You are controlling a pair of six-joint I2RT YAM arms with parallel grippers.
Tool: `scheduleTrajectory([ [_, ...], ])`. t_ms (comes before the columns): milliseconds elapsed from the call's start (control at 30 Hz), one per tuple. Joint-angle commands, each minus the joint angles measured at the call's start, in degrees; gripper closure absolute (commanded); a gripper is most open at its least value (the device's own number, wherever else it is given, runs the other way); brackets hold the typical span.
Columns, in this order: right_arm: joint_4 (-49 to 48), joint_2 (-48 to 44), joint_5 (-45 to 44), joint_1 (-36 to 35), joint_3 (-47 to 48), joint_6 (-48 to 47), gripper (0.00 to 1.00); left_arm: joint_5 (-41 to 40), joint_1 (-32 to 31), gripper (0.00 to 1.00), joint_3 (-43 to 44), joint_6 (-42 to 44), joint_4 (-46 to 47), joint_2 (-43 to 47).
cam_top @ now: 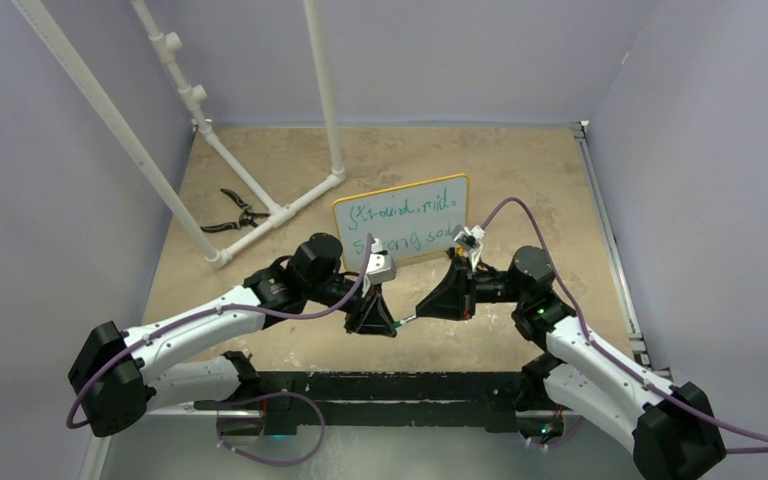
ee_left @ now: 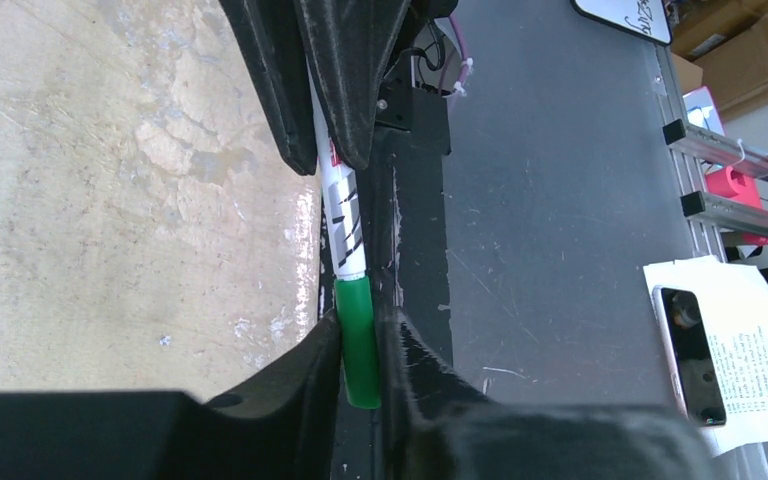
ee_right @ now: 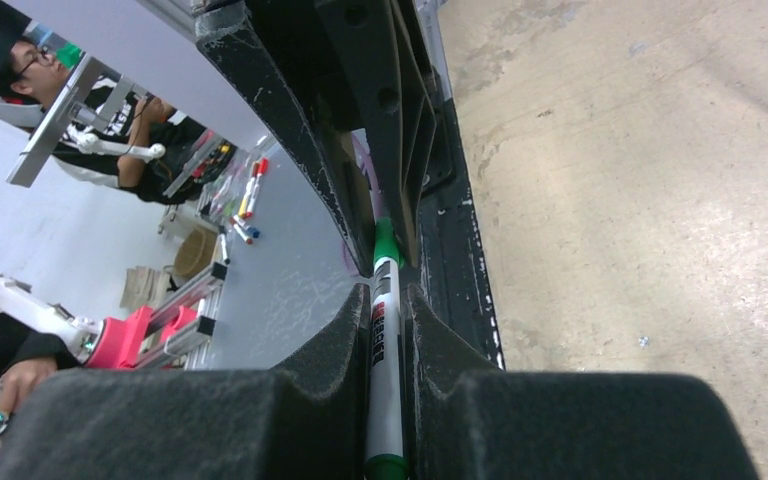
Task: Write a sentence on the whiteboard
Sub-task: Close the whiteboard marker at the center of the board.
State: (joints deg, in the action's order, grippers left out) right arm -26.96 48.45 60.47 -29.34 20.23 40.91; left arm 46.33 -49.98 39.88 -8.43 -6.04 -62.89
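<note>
this is looking like a robotics lab. plain walls (cam_top: pixel 20 200) are boxing in a table (cam_top: pixel 520 170) with a pipe frame (cam_top: pixel 300 205). beyond it a person (ee_right: pixel 160 150), loose markers (ee_right: pixel 245 205), boxes (ee_left: pixel 750 45) and metal rails (ee_left: pixel 720 150) are showing.

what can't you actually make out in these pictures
- sentence on the whiteboard: top view, letters too small to read, second line partly behind the left arm
- whiteboard's lower edge: top view, partly hidden by the left arm and right arm
- marker tip: left wrist view, inside the green cap
- marker label: right wrist view, blurred, mostly squeezed between the fingers of the right gripper
</note>
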Motion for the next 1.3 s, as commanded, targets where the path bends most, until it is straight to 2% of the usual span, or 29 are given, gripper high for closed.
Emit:
scheduleTrajectory([
  [0,-0.97,-2.70,-3.40,-0.33,2.08,-0.30,1.00,0.53,-0.52,0.88,2.56,1.22,0.17,-0.77],
  [67,-1.30,-3.60,-4.82,-0.36,1.50,-0.26,1.00,0.16,-0.57,1.00,3.08,1.26,0.05,-1.00],
  [333,-5.54,-4.49,-7.85,-3.47,-0.23,2.07,1.00,-1.84,-0.64,1.00,2.49,0.54,2.44,0.80],
  [533,-9.64,-0.13,-9.82,-9.81,-0.43,2.91,1.00,-2.80,-0.62,1.00,1.53,-0.36,5.12,3.46],
  [733,-15.48,2.88,-10.08,-12.58,-1.07,5.13,1.00,-3.75,-0.65,1.00,0.84,-1.13,8.65,5.28],
  [1267,-15.34,5.02,-10.82,-16.63,-1.72,5.65,1.00,-10.91,-0.58,1.00,-0.04,-3.49,15.59,10.25],
])
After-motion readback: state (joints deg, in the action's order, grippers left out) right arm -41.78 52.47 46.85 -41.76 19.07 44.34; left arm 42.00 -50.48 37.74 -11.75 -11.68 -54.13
